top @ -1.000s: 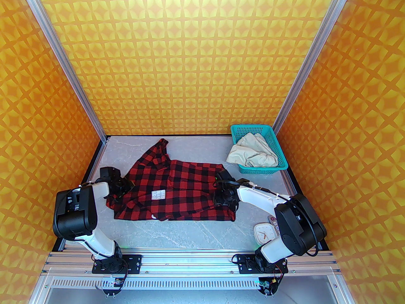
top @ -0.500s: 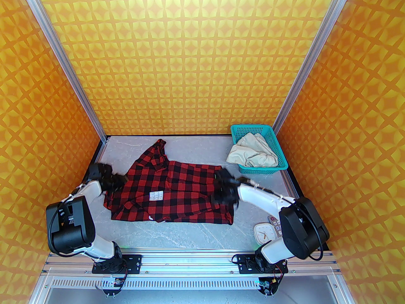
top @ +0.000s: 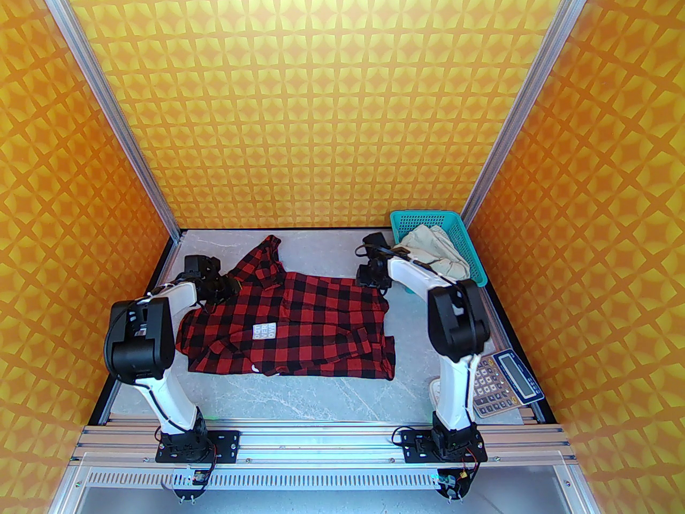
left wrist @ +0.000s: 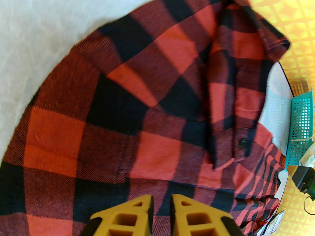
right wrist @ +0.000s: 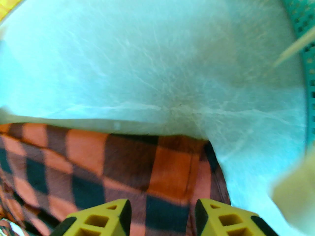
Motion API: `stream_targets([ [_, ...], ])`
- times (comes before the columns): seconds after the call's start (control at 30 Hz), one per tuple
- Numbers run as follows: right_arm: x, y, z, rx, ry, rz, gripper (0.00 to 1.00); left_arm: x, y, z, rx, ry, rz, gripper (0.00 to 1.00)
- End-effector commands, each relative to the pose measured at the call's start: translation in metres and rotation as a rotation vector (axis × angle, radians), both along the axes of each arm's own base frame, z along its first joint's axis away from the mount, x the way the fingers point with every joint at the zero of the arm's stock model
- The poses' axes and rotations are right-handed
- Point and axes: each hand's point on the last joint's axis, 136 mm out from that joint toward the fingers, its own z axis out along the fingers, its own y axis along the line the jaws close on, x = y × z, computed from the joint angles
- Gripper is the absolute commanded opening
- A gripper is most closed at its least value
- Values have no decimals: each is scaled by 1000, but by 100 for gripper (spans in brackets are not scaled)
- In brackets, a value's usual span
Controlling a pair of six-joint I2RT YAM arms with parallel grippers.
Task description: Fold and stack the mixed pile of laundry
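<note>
Under and ahead of the left gripper [left wrist: 161, 201], whose fingers [left wrist: 137, 215] are mustard yellow, the shirt [left wrist: 147, 107] is checked in large red and black squares, with one black button [left wrist: 243, 142]. A small white patch [top: 265, 332] with dark letters lies on it between the two grippers. The right gripper [right wrist: 162, 210] has the same yellow fingers [right wrist: 98, 220]; beyond them the table [right wrist: 147, 70] is pale grey with thin white veins. To its right, a teal mesh basket [top: 472, 257] holds cream trousers [top: 428, 241]. The walls [top: 321, 99] carry an orange-and-yellow star pattern; both arms [top: 171, 388] are white and black.
</note>
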Motion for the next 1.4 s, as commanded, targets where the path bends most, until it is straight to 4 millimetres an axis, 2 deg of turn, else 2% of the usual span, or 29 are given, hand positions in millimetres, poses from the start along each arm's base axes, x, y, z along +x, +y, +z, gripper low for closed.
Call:
stream_targets([
  [0.0, 5, -6, -10, -15, 20, -13, 48, -2, -2, -7, -10, -3, 3, 19],
  [0.1, 7, -6, -18, 1, 28, -35, 46, -5, -2, -15, -7, 10, 6, 19],
  [0.23, 19, 1, -18, 43, -5, -33, 37, -8, -1, -28, -3, 33, 10, 18],
  [0.47, 37, -4, 7, 9, -77, -37, 11, -13, 0, -34, 3, 45, 5, 17],
  [0.63, 46, -10, 20, -11, -113, -44, 0, -13, 4, -32, 8, 41, 10, 17],
  [0.8, 52, -20, 22, -12, -119, -67, 0, -12, 10, -28, 10, 32, 21, 17],
  [0.93, 62, -18, 22, 28, -140, -60, 0, -10, 18, -25, 8, 26, 43, 17],
  [1.03, 71, -11, 17, 51, -153, -31, 11, -9, 21, -23, 12, 22, 42, 17],
  [1.13, 77, -11, 9, 34, -152, -22, 19, -6, 20, -18, 14, 10, 39, 17],
  [1.2, 79, -11, 7, 26, -149, -14, 28, -6, 19, -11, 11, -5, 34, 19],
  [1.27, 77, -9, 12, 34, -141, -7, 36, -5, 17, -1, 8, -26, 25, 20],
  [1.37, 66, -7, 43, 74, -172, -5, 42, -9, 13, 17, 15, -58, 12, 20],
])
